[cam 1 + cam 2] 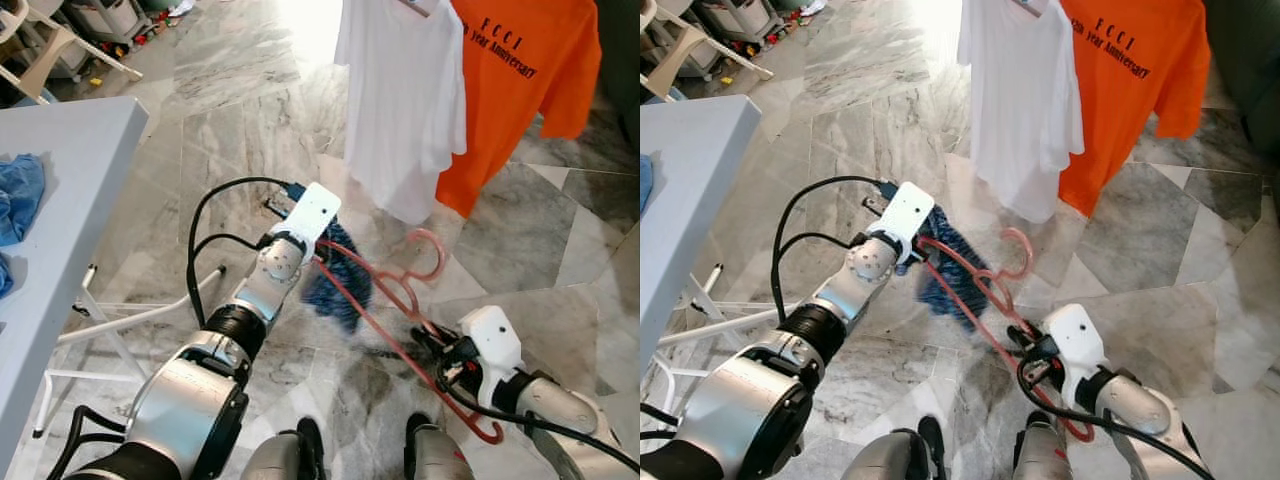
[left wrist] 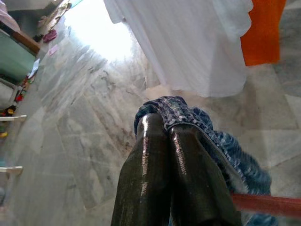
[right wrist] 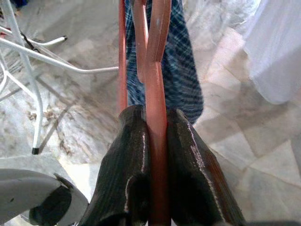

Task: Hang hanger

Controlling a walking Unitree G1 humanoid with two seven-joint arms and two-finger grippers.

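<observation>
A salmon-red plastic hanger (image 1: 400, 320) is held high over the marble floor, its hook (image 1: 432, 252) pointing up. A blue checked garment (image 1: 338, 285) hangs bunched from the hanger's left end. My left gripper (image 1: 322, 255) is at that end, and in the left wrist view its fingers (image 2: 188, 179) are shut on the blue cloth (image 2: 174, 110), with the hanger's bar (image 2: 265, 205) just beside them. My right gripper (image 1: 432, 342) grips the hanger lower down. The right wrist view shows it (image 3: 157, 120) shut on the red bar (image 3: 157, 52).
A white T-shirt (image 1: 400, 100) and an orange T-shirt (image 1: 520, 80) hang straight ahead, above the hanger. A grey table (image 1: 70, 170) with a blue cloth (image 1: 20, 195) stands at my left, over white frame legs (image 1: 130, 320). Clutter lines the far left.
</observation>
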